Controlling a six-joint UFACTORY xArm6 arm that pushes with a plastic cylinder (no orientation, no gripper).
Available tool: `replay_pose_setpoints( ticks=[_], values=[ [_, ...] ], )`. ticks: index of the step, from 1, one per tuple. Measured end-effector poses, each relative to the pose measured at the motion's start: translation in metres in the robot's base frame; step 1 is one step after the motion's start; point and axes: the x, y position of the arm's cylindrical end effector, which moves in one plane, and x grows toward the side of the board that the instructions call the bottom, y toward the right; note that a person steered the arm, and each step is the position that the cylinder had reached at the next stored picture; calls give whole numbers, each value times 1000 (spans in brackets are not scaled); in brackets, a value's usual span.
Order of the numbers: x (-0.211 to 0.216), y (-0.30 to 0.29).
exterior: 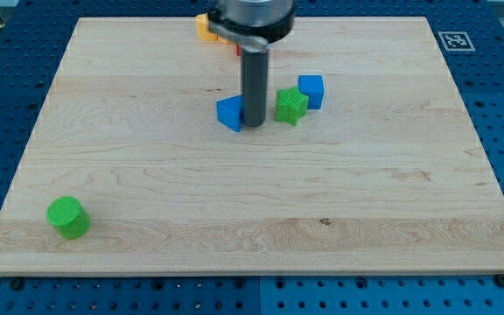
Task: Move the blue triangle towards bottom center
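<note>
Pale wood made up the tabletop (147,157), ringed by blue pegboard. No hand existed on this arm, only a rod; my tip (253,125) sat touching the blue triangle's (230,113) right side. To drive it toward bottom center, I judged the tip should first circle above the triangle, then push straight down the view. Right of the triangle stood the green star (291,105) and blue cube (311,91), near but clear. Below the triangle lay bare wood; the green cylinder (68,217) sat far down-left, out of the way.
</note>
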Motion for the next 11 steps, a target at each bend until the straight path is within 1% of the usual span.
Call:
replay_pose_setpoints(
  ticks=[1,2,3,4,6,9,10,11],
  values=[
    [-4,-41],
    [-33,-48],
    [-73,-32],
    [-85,-63],
    [-25,-78],
    [66,-71],
    [89,-69],
    [98,-47]
  ],
)
